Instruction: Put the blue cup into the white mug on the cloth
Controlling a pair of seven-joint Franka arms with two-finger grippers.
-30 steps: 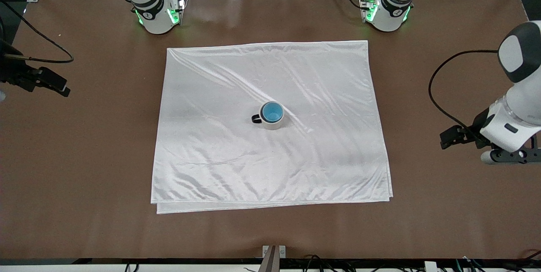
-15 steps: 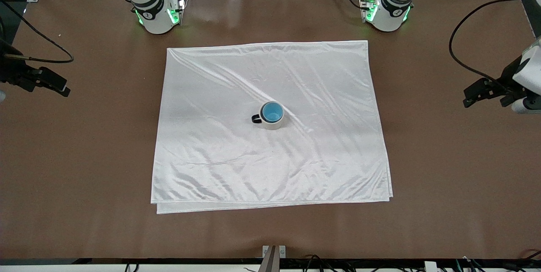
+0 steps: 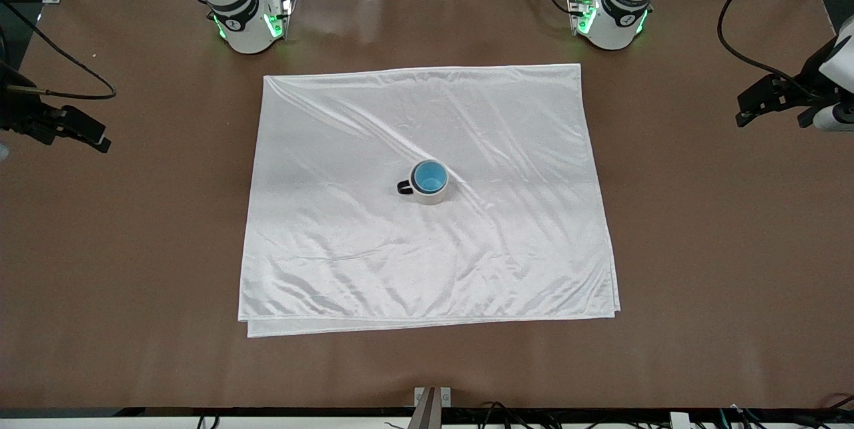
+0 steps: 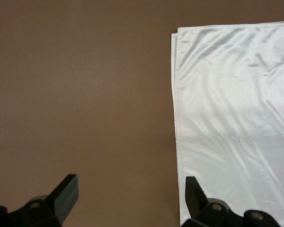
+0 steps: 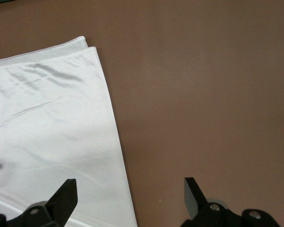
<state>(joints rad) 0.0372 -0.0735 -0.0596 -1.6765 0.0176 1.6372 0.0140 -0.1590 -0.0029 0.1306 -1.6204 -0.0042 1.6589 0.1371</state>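
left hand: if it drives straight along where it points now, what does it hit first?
Probably bare table. In the left wrist view the left hand is open and empty, aimed down at brown tabletop just off the edge of the cloth. The blue cup in the white mug is well out of that line.

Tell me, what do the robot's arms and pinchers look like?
The arms are white with dark grey joints, and green lights glow at their bases. Black cables loop along them. The left gripper and right gripper each have two flat black fingers.
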